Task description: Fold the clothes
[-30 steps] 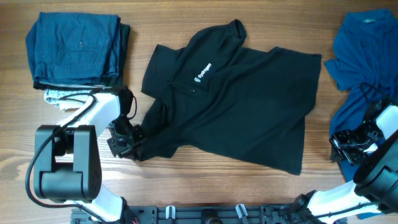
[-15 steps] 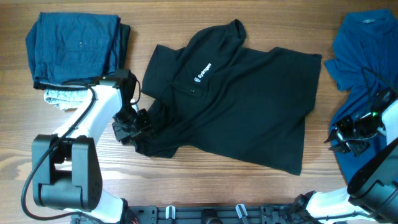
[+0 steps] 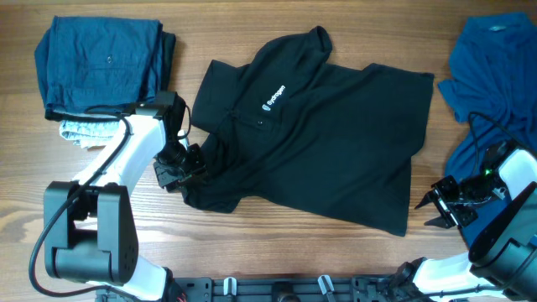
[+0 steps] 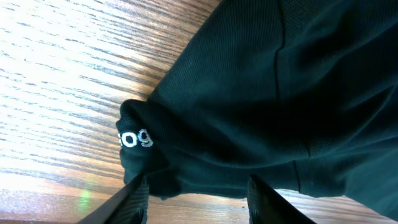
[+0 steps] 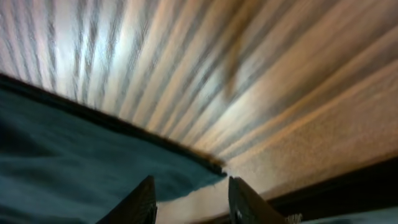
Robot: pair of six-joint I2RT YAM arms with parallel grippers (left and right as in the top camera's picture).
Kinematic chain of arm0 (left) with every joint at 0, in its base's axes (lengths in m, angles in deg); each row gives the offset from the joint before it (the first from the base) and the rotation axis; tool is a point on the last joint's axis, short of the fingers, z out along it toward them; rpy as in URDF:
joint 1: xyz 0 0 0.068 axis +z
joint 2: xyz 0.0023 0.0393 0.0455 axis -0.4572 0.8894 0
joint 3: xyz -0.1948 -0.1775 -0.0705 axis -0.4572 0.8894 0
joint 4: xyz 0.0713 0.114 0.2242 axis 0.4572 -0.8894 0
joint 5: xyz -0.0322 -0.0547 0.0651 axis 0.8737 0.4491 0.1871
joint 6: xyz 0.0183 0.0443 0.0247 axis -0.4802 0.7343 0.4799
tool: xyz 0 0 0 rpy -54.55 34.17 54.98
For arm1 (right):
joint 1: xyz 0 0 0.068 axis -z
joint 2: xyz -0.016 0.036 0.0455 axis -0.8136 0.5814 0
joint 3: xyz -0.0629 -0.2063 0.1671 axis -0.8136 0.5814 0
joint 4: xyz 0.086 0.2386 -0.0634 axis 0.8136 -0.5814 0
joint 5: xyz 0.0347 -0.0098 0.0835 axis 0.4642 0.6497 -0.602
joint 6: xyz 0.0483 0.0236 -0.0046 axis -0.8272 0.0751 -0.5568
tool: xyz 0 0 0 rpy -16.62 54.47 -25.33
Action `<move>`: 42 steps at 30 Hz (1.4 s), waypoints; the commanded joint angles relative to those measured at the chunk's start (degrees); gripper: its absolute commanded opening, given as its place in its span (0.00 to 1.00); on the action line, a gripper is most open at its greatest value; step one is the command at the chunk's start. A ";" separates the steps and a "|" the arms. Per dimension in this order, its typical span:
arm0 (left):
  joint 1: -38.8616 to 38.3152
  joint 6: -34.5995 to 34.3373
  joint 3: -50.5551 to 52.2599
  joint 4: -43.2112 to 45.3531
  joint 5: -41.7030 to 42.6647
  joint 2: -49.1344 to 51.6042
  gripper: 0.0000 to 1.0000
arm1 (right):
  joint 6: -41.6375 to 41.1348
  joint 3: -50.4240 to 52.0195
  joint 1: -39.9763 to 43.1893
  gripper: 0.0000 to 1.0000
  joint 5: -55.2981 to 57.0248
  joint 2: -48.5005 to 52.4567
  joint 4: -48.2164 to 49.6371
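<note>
The black polo shirt lies spread face up in the middle of the table, collar at the left side and white chest lettering showing. My left gripper is at its bunched left sleeve. In the left wrist view the gripper is open, its fingers either side of the sleeve's edge, which bears small white lettering. The bright blue shirt is crumpled at the right edge. My right gripper is open, low over the wood between the two shirts. The blurred right wrist view shows the gripper by the black shirt's corner.
A stack of folded dark blue garments sits at the far left with a pale patterned cloth under its near edge. The arms' mounting rail runs along the table's front edge.
My left gripper moved away from the front edge along the sleeve, which has bunched slightly. My right gripper swung left, off the blue shirt.
</note>
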State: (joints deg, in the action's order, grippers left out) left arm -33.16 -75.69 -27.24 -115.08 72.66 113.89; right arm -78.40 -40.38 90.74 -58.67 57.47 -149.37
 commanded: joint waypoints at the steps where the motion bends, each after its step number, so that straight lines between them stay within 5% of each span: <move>1: -0.33 2.05 0.72 1.29 -1.07 -0.79 0.54 | -0.83 0.09 -0.28 0.39 -2.45 -0.59 -1.40; 7: -0.33 3.65 0.83 0.63 -1.49 -0.79 0.62 | -3.23 0.09 -8.52 0.44 -2.45 -0.63 -1.40; 9: -0.33 3.65 0.83 0.26 -1.49 -0.79 0.64 | -5.77 0.09 -11.17 0.63 -2.45 -0.63 -1.46; 10: -0.33 3.65 0.83 0.24 -1.49 -0.79 0.65 | -6.69 0.09 -12.09 0.85 -2.67 -0.63 -1.53; 11: -0.33 3.65 0.83 0.28 -1.49 -0.79 0.66 | -6.71 0.09 -12.46 0.87 -2.67 -0.63 -1.73; 17: -0.33 3.65 0.83 0.55 -1.46 -0.79 0.66 | -9.84 2.73 -13.05 0.87 -2.54 -0.63 -5.88; 26: -0.33 3.65 0.83 0.57 -1.42 -0.79 0.65 | -16.52 6.88 -13.09 0.87 5.42 -0.61 2.40; 33: -0.33 3.63 0.83 0.57 -1.44 -0.79 0.66 | -15.63 11.74 -13.09 0.53 -0.83 -0.59 10.49; 34: -0.33 3.63 0.83 0.57 -1.44 -0.79 0.66 | -15.63 12.07 -13.09 0.43 -0.70 -0.59 10.78; 36: -0.33 3.63 0.83 0.57 -1.44 -0.79 0.66 | -15.67 12.72 -13.09 0.04 -0.72 -0.59 11.06; 39: -0.33 3.63 0.83 0.61 -1.44 -0.79 0.65 | -14.73 12.83 -13.09 0.04 -0.44 -0.59 11.23; 42: -0.33 3.63 0.83 0.52 -1.46 -0.79 0.54 | -12.24 12.72 -13.09 0.04 1.25 -0.59 11.61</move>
State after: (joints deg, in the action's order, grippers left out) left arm -33.16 -72.57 -26.85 -114.52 71.65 113.89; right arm -92.76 -29.74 77.87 -63.19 55.70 -138.85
